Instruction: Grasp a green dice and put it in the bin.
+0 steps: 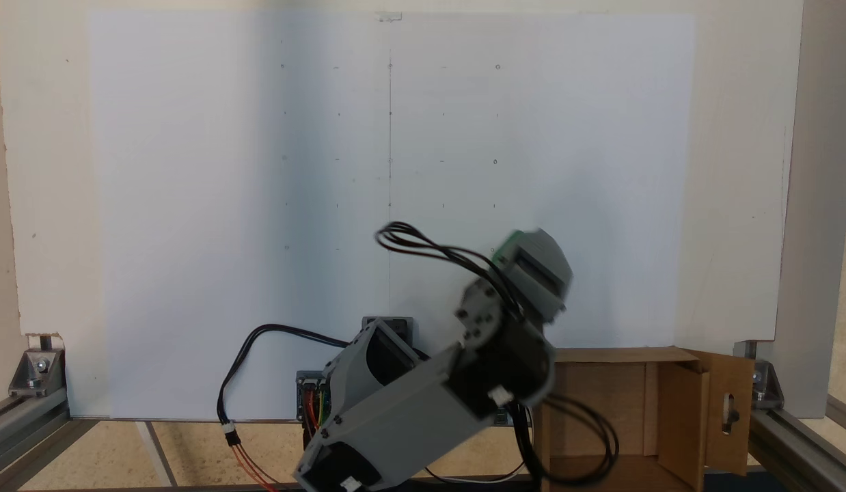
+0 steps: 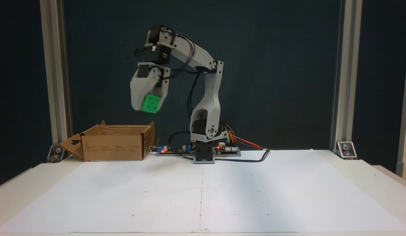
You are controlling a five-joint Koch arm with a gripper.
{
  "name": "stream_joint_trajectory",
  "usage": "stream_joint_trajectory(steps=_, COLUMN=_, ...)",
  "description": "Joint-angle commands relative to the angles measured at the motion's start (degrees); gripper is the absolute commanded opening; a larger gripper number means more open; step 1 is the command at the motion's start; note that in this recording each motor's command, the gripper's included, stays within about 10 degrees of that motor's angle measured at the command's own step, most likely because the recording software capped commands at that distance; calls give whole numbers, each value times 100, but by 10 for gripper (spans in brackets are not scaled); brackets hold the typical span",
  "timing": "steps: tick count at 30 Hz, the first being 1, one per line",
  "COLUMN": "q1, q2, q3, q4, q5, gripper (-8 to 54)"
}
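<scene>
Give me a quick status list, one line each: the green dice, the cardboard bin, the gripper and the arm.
green dice: held in the gripper, lifted in the air, not yet over the bin.
bin: open on top, flaps folded outward, standing on the table.
gripper: shut on the green dice, pointing down.
arm: raised, motion-blurred.

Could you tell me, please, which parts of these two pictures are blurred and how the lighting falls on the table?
In both fixed views the gripper and wrist are smeared by motion, so the green dice looks soft; the bin and table paper stay sharp. In a fixed view from above, a soft grey shadow band darkens the paper left of centre, with only a green sliver of dice showing.
</scene>
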Motion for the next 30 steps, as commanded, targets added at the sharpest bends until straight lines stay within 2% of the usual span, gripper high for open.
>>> stream_joint_trajectory(steps=1, q1=782, q2=158, q3=-413, q4=237, q5=149, gripper=114)
stream_joint_trajectory(steps=8, q1=3313, q2=-53, q3=-800, q4=-97, q5=-255, gripper=114)
stream_joint_trajectory(steps=13, q1=4456, q2=-422, q3=-800, q4=-817, q5=-272, gripper=114)
stream_joint_trajectory(steps=22, q1=5396, q2=-1740, q3=-800, q4=-2092, q5=-642, gripper=114)
stream_joint_trajectory(steps=30, q1=5528, q2=-2610, q3=-791, q4=-2188, q5=-1318, gripper=114)
